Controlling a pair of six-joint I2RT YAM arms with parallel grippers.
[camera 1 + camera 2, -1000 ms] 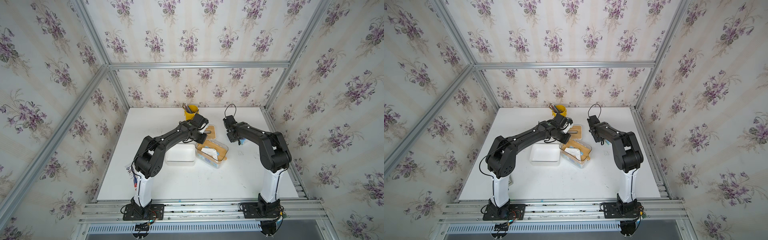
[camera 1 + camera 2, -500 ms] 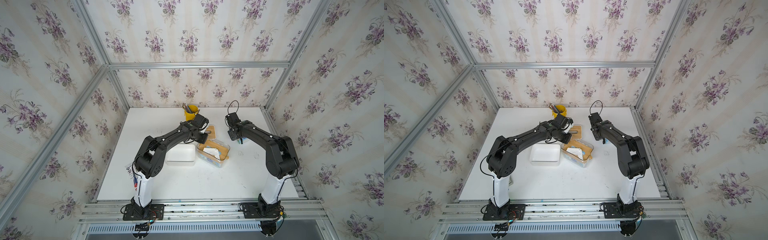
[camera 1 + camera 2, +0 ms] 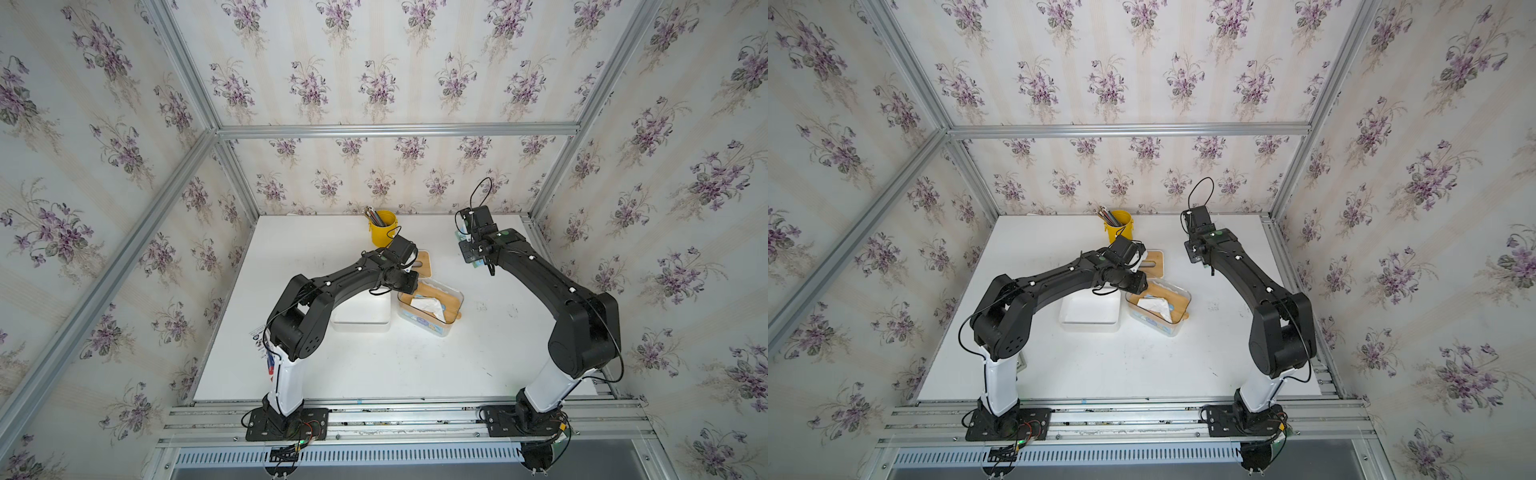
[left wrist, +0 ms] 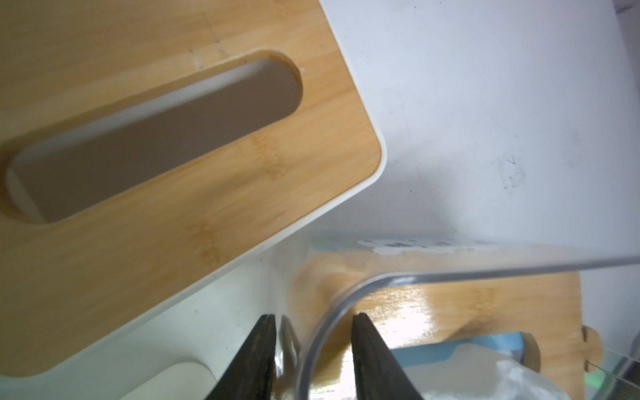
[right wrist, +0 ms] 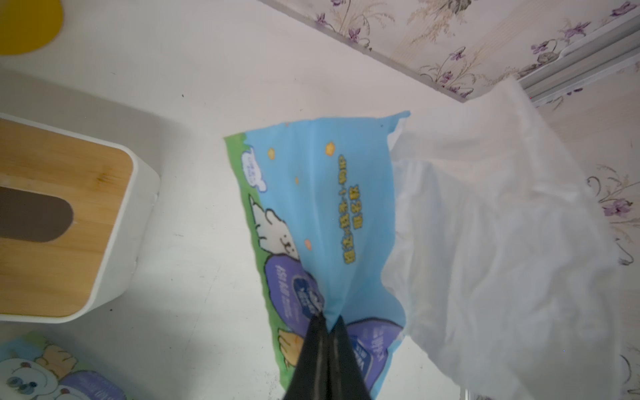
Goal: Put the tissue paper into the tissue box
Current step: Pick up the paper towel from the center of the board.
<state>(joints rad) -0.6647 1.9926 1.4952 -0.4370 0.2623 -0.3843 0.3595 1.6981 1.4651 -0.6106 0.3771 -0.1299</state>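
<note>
My right gripper is shut on a blue cartoon-printed tissue pack, held above the table at the back right. White tissue paper spills out of the pack's open end. The tissue box, white with a slotted bamboo lid, stands mid-table behind a clear container. My left gripper is open, with one finger on each side of that container's rim. Both top views show the left gripper low at the container's back corner. More white tissue lies inside the container on a bamboo board.
A yellow cup of pencils stands at the back, just behind my left wrist. A white rectangular tub sits under the left forearm, beside the clear container. The table's right edge and an aluminium rail run close to the right gripper.
My left jaws have parted from shut to open around the clear container's wall. The right gripper has closed on the pack and risen well up.
</note>
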